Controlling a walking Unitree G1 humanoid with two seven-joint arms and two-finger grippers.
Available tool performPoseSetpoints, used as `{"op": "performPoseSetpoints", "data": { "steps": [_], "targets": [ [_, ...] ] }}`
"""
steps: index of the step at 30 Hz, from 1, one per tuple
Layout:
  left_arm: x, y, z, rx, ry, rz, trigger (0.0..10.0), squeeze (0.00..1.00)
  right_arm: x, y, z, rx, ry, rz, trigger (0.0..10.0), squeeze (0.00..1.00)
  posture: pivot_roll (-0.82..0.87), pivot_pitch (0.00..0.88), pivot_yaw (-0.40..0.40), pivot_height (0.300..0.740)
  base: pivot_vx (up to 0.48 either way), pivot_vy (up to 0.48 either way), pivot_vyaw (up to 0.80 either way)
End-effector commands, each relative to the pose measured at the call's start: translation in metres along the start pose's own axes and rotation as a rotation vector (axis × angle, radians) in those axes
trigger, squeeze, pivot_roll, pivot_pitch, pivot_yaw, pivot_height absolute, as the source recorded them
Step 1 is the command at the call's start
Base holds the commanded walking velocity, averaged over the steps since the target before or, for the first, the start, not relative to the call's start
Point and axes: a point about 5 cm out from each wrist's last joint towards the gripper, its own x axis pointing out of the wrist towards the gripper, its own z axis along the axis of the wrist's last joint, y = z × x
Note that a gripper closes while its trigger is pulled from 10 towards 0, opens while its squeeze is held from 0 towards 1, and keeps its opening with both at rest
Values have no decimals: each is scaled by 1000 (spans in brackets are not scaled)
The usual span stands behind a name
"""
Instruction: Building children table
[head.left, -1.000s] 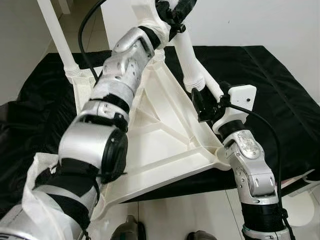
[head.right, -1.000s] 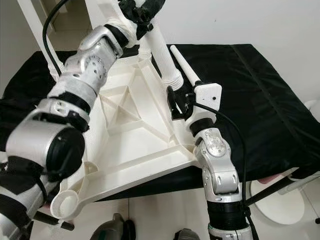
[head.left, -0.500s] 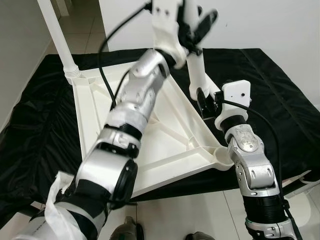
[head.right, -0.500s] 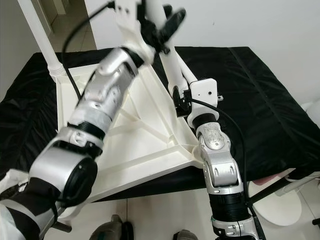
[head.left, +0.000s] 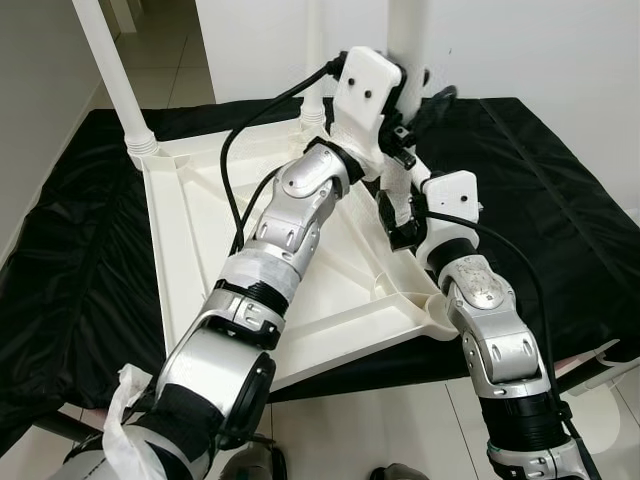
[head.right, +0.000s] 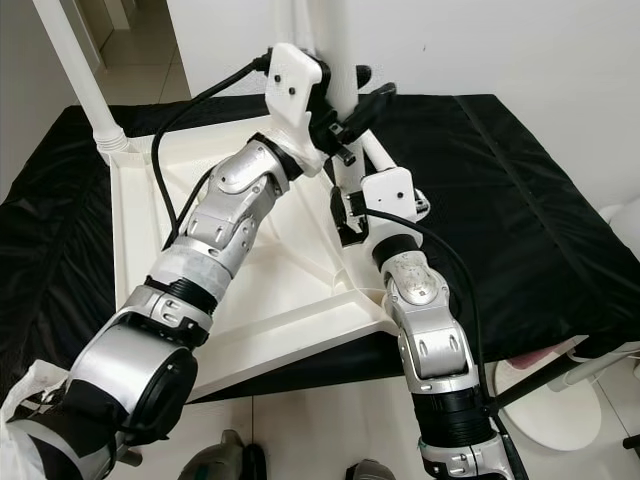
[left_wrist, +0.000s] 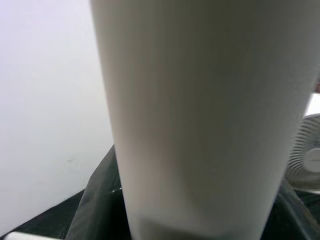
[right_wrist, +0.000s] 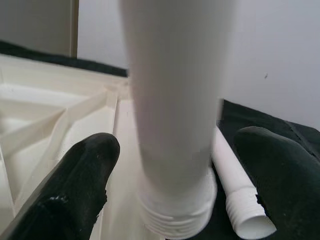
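The right gripper (right_wrist: 172, 190) stands wide open around the threaded foot of an upright white table leg (right_wrist: 175, 100); its two black fingers (right_wrist: 75, 185) flank the leg on either side with a clear gap to it, so nothing is clamped. In the eye views that gripper (head.left: 400, 215) sits at the right edge of the upturned white tabletop (head.left: 190, 250), low on the leg, whose foot hangs free over that edge. Higher on the same leg (head.right: 335, 40) is the left gripper (head.right: 350, 110), its black fingers (head.right: 372, 100) reaching around the tube; the left wrist view has the leg (left_wrist: 200, 115) pressed close across the picture, but whether those fingers pinch it or only ring it I cannot tell.

Just beside the foot of the held leg, on the side away from the tabletop, a loose leg (right_wrist: 232, 175) lies on the black cloth (head.left: 560, 200) with its threaded end toward the right wrist camera. The tabletop rests underside up on that cloth, ribs showing. At its far left corner another leg (head.left: 110, 70) already stands upright, and a further one (head.left: 315, 60) rises at the far corner behind the left arm.
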Motion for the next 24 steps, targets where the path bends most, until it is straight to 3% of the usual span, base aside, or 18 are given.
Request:
{"op": "performPoseSetpoints", "data": {
  "steps": [1,12,24],
  "targets": [
    [3,-4,4,-2,-14,-25,10000,0,0,1,-4,-11,18,10,10000,0,-16,0,21,740,0,0,0],
    [6,-13,13,-47,-45,-72,10000,0,14,-11,-13,-185,24,37,10000,0,-6,0,17,740,0,0,0],
    [4,-14,13,-65,-31,-73,10000,0,26,-11,-3,-242,-78,81,10000,0,0,0,9,740,0,0,0]
  ]
}}
